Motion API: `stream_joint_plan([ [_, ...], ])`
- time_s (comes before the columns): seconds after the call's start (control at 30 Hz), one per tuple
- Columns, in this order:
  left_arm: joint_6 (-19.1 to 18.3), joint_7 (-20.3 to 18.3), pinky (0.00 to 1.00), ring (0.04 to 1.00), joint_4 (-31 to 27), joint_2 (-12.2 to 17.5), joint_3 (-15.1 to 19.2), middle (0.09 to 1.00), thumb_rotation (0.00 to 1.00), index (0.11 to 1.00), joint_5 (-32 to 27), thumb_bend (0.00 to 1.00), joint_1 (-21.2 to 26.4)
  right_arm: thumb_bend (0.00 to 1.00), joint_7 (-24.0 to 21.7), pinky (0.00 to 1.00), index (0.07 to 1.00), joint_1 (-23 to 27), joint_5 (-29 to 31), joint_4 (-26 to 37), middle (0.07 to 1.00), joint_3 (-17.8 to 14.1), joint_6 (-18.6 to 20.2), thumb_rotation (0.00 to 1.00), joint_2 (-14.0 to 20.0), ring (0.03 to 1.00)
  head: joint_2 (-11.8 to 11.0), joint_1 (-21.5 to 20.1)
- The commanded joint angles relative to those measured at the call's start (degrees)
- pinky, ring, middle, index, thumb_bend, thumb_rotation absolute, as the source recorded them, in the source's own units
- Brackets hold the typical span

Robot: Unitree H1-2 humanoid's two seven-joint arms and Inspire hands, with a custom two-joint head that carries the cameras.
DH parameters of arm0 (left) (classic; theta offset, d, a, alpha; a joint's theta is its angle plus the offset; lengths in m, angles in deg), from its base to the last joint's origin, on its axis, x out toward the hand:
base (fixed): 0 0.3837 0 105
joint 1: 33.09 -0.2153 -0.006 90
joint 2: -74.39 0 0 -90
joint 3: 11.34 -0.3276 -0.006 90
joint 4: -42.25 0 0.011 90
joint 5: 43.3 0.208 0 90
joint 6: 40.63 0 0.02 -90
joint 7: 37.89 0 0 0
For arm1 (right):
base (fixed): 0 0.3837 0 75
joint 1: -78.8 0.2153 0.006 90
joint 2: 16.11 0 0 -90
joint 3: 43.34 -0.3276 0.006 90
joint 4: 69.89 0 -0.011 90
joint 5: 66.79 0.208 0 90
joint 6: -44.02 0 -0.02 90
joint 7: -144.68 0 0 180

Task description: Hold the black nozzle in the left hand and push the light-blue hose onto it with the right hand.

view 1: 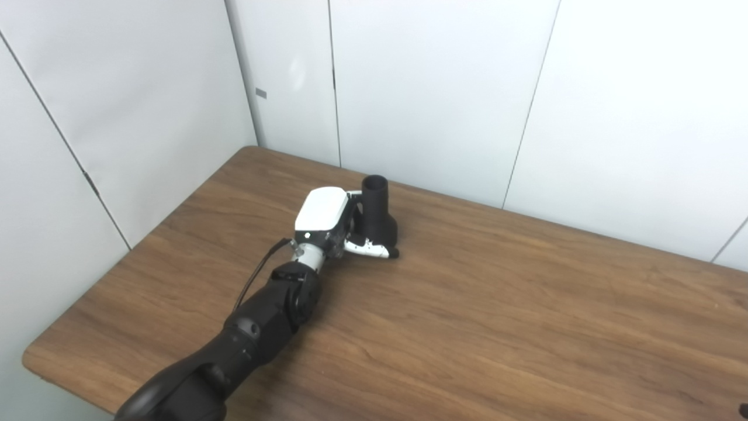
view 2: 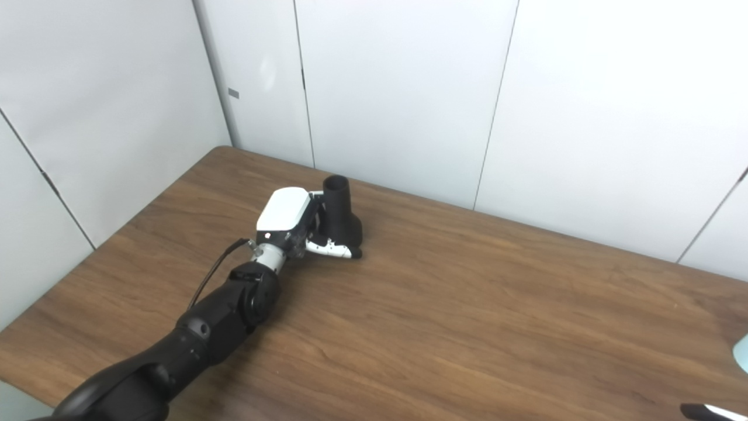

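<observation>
The black nozzle point(view 1: 377, 215) stands upright on the wooden table point(view 1: 497, 304) near the far left, narrow tube end up and wide base down. My left hand point(view 1: 336, 225) is wrapped around it from the left, with the thumb point(view 1: 372, 250) across the front of the base and the fingers hidden behind it. A sliver of light-blue hose point(view 2: 743, 354) shows at the right edge of the right eye view. Only a small black-and-white tip of my right hand point(view 2: 710, 411) shows in the bottom right corner.
White wall panels point(view 1: 438, 88) rise directly behind the table's far edge and along its left side. The table's rounded left corner point(view 1: 35, 358) is close to my left forearm point(view 1: 257, 327).
</observation>
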Motion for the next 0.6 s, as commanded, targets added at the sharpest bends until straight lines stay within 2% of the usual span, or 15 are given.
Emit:
stream_joint_plan([
  [0.0,0.6,-6.9,0.19,0.245,4.0,-3.8,-4.7,0.471,0.00,0.485,0.5,0.53,-7.9,0.37,0.2,0.38,0.626,0.8,1.3,1.7,0.673,-0.8,-1.2,0.54,1.6,0.550,0.1,0.0],
  [0.17,2.3,-4.6,0.16,0.209,4.4,-3.6,-4.9,0.471,0.00,0.486,0.7,0.53,-8.5,0.35,0.3,0.41,0.620,1.0,0.6,1.2,0.671,-0.8,-1.7,0.51,1.5,0.569,-0.1,-1.4],
  [0.23,3.3,-3.5,0.14,0.194,4.1,-3.1,-5.3,0.471,0.00,0.485,1.1,0.53,-8.7,0.36,0.5,0.39,0.617,1.0,0.1,1.2,0.666,-0.8,-1.5,0.53,1.2,0.557,-0.2,-2.1],
  [0.3,4.1,-2.3,0.14,0.186,3.4,-2.2,-6.3,0.471,0.00,0.485,2.4,0.53,-9.0,0.37,0.7,0.38,0.616,1.1,-0.2,1.3,0.656,-0.6,-1.8,0.52,0.7,0.552,0.1,-5.3],
  [0.33,4.4,-2.0,0.15,0.194,3.1,-1.8,-6.6,0.471,0.00,0.485,2.6,0.53,-9.1,0.37,0.8,0.38,0.615,1.1,-0.2,1.3,0.648,-0.5,-2.0,0.51,0.5,0.548,0.1,-5.3],
  [0.4,5.7,-1.3,0.17,0.204,2.5,-1.1,-6.7,0.471,0.00,0.485,2.6,0.53,-9.5,0.36,0.9,0.37,0.615,1.1,-1.0,2.6,0.640,-0.2,-1.1,0.49,-0.2,0.544,0.4,-10.2],
  [0.43,6.4,-0.9,0.13,0.174,2.1,-0.9,-6.6,0.342,0.02,0.485,2.5,0.52,-9.8,0.35,0.8,0.35,0.618,1.1,-1.3,3.4,0.633,-0.2,-0.4,0.46,-0.5,0.518,0.4,-10.2],
  [0.47,7.2,-1.1,0.12,0.158,1.3,-0.5,-6.5,0.275,0.03,0.485,2.2,0.52,-10.2,0.35,1.0,0.33,0.620,1.2,-2.4,4.6,0.629,-0.2,0.3,0.45,-0.8,0.505,0.3,-13.3],
  [0.5,8.4,-1.3,0.10,0.148,0.4,-0.1,-6.4,0.237,0.04,0.485,1.8,0.52,-10.6,0.34,1.4,0.30,0.631,1.5,-4.0,5.7,0.626,-0.4,0.7,0.42,-1.1,0.465,0.2,-15.2],
  [0.57,11.5,-1.5,0.09,0.140,-1.0,0.5,-6.2,0.218,0.04,0.485,1.1,0.52,-11.2,0.34,2.3,0.33,0.639,2.0,-6.6,6.7,0.634,-0.8,0.5,0.40,-1.4,0.488,0.0,-17.4],
])
